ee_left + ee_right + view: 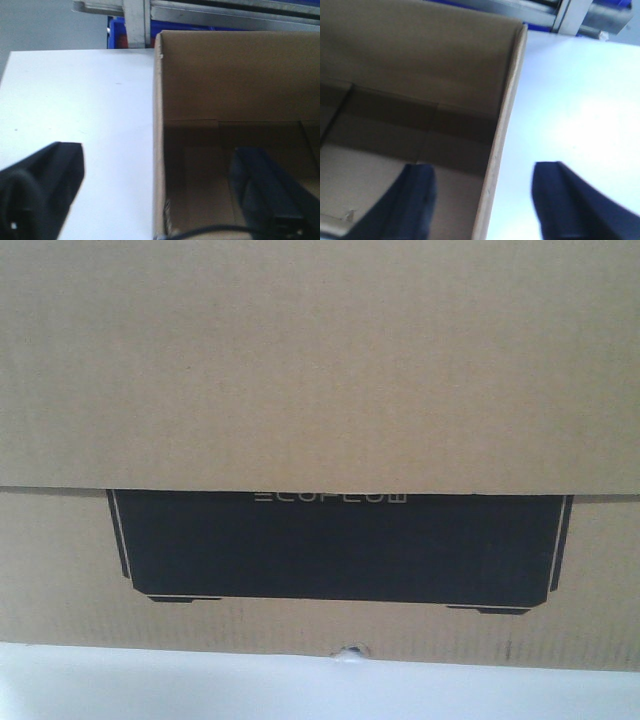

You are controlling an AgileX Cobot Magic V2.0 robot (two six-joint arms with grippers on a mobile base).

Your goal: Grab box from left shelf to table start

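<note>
The brown cardboard box fills the front view, its black ECOFLOW panel facing me. It stands on the white table, open at the top. My left gripper is open and straddles the box's left wall: one finger is outside over the table, the other is inside. My right gripper is open astride the right wall, with one finger inside and one outside. Neither pair touches the cardboard. The shelf shows as silvery metal rails behind the box.
A blue bin sits behind the metal upright. More metal framing crosses the top of the right wrist view. White table surface stretches to the right of the box, and a pale strip shows under its front face.
</note>
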